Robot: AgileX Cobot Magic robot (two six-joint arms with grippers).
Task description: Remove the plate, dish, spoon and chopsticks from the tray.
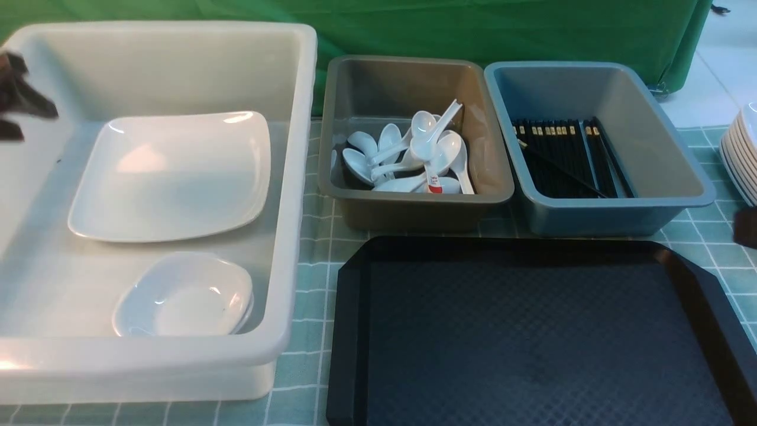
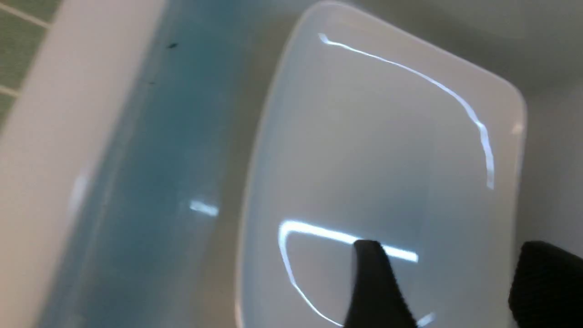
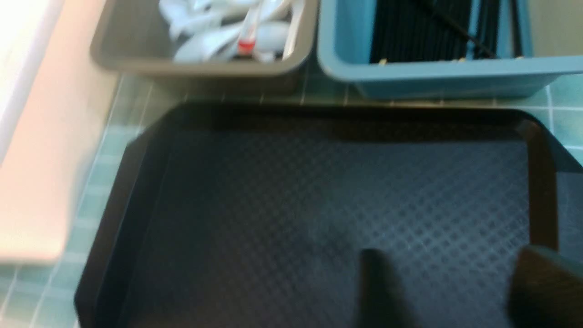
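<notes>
From the front, the large glossy white square plate lies inside the big white plastic tub with a small white rounded dish nearer; white soup spoons fill the grey-brown tub, black chopsticks the blue-grey tub. The black diamond-textured tray sits bare. At the left wrist, the left gripper hangs apart above the plate (gripping nothing). At the right wrist, the right gripper is spread over the tray.

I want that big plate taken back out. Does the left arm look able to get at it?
Probably yes: the left gripper hangs open just above the plate, which lies uncovered in the white tub.
</notes>
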